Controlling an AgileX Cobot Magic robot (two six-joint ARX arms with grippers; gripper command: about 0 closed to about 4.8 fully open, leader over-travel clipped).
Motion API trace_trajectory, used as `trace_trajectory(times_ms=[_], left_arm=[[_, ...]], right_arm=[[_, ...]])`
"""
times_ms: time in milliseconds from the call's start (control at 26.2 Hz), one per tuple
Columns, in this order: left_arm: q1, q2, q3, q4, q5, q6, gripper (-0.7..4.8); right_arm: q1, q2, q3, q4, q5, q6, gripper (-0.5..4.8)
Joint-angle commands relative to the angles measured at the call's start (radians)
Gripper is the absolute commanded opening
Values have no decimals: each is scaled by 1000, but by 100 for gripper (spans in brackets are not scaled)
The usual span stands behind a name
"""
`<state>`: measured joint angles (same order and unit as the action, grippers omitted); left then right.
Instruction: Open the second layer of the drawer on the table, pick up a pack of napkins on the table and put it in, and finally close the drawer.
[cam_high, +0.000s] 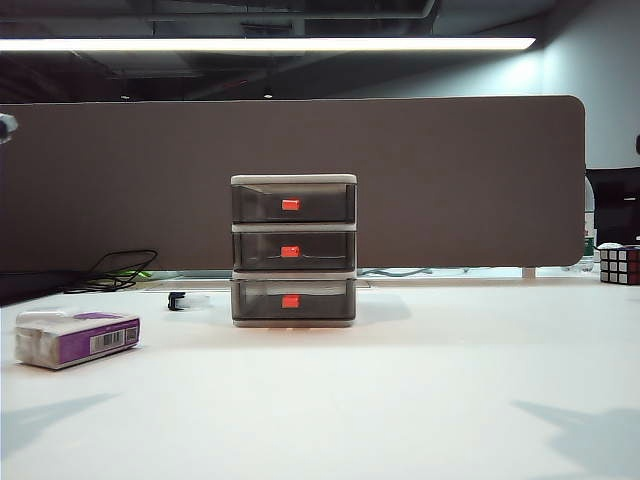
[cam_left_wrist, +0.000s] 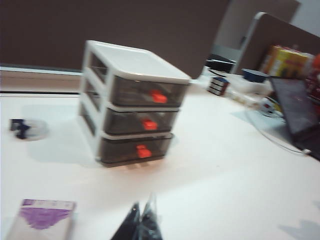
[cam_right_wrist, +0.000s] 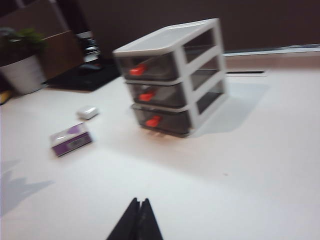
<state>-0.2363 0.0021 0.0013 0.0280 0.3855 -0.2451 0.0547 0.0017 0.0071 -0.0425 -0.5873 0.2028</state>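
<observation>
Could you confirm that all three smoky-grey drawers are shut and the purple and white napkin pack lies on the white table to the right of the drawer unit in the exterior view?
One detail is wrong: in the exterior view the purple and white napkin pack lies left of the pale grey drawer unit, not right. All three drawers are shut.

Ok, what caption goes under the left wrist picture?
Shut left gripper hovers over the table, facing the closed drawer, pack of napkins nearby.
</observation>
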Motion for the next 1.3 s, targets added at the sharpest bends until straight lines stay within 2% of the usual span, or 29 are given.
trace_trajectory(times_ms=[38,114,305,648,801,953,1030,1106,1144,1297], left_arm=[[1,0,6,31,-6,-101,27],[-1,1,6,40,-35,-140,17],[-38,50,7,79,-72,-141,19],[-203,412,10,420,-233,-71,22],[-233,645,10,661,-251,-16,22],[-236,895,60,796,-269,-16,28],[-244,1142,156,884,-245,-17,30],[-265,1268,215,942,-231,-17,30],[-277,1373,270,996,-182,-17,30],[-277,1524,385,1094,-23,-21,21]], right_arm=[[0,-1,-6,36,-18,78,-2],[1,0,-3,110,-18,167,-4],[37,12,29,138,2,163,-5],[175,221,122,184,126,50,-5],[224,394,156,295,153,27,-5],[251,598,204,435,151,21,-5],[277,803,278,531,140,0,-5],[288,908,328,562,134,-5,-5],[301,1006,378,585,96,-24,-5],[304,1202,491,601,-27,-29,-5]])
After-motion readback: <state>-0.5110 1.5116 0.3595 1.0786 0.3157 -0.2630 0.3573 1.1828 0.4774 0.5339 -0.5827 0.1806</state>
